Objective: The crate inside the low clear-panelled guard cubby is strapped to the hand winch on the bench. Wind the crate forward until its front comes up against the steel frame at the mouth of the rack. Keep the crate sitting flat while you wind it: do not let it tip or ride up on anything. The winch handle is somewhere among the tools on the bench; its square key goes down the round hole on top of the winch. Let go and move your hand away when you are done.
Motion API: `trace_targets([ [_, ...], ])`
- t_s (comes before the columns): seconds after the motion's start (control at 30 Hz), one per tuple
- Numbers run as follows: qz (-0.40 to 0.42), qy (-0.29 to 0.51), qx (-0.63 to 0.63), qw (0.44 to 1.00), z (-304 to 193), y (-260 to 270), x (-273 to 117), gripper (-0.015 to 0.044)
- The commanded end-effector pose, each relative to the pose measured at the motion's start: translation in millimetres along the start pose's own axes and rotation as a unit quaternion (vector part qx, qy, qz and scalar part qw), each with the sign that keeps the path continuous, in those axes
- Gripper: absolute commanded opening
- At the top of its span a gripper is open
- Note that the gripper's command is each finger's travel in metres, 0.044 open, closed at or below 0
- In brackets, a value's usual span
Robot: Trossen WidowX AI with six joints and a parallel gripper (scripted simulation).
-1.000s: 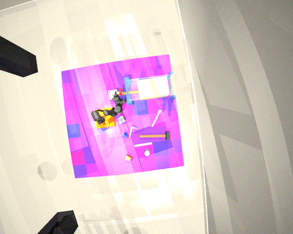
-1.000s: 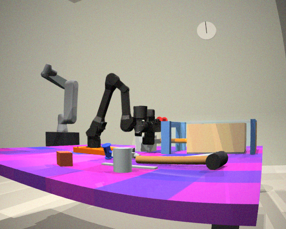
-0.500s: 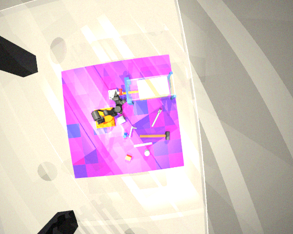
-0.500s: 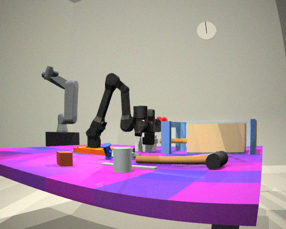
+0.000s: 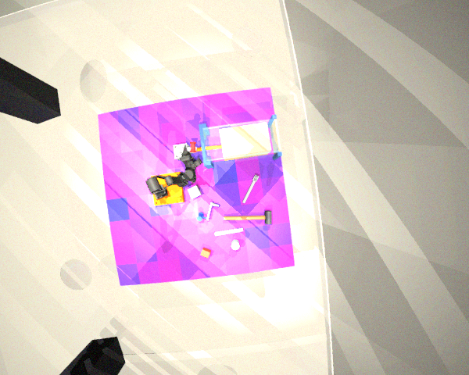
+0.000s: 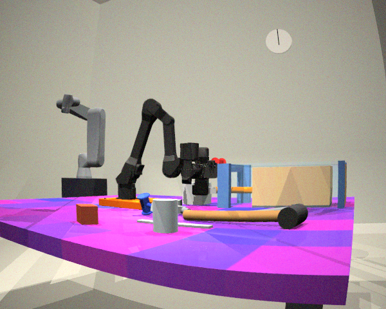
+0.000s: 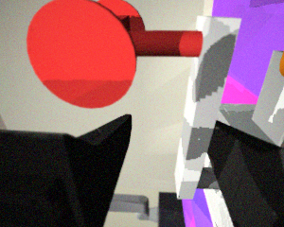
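Observation:
The pale crate [image 5: 242,141] [image 6: 291,186] sits flat in the clear-panelled cubby, its front a short gap behind the blue frame [image 6: 221,185] at the mouth. An orange strap [image 5: 211,148] [image 6: 242,190] runs from it towards the white winch [image 5: 178,153] [image 6: 188,195]. The winch handle is at the winch: its red knob [image 5: 192,147] [image 6: 219,161] [image 7: 80,54] and grey arm [image 7: 210,80] show. My gripper [image 5: 186,150] [image 7: 166,121] is partly open around the grey arm, which is nearer the right finger. Contact is unclear. The key and the round hole are hidden.
A mallet [image 5: 242,218] [image 6: 231,215], a wrench-like tool [image 5: 250,188], an L-shaped tool [image 5: 210,209], a flat bar [image 5: 228,232], a cylinder [image 5: 235,244] [image 6: 165,215], a blue spool [image 5: 200,216] [image 6: 145,203] and an orange block [image 5: 205,252] [image 6: 87,214] lie away from the winch.

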State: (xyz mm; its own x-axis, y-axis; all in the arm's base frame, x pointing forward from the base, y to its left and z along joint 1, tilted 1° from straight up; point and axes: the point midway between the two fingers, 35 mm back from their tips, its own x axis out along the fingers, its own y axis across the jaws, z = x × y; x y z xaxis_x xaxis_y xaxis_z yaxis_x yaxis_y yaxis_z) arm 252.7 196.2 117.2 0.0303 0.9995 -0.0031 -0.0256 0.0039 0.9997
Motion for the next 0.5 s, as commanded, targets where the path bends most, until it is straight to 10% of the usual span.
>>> trace_targets([
  [0.0, 0.0, 0.001, -0.001, 1.0, -0.2, 0.5, 0.0, 0.024],
  [0.47, 0.0, 0.0, 0.0, 1.0, -0.3, 4.0, 0.0, 0.024],
])
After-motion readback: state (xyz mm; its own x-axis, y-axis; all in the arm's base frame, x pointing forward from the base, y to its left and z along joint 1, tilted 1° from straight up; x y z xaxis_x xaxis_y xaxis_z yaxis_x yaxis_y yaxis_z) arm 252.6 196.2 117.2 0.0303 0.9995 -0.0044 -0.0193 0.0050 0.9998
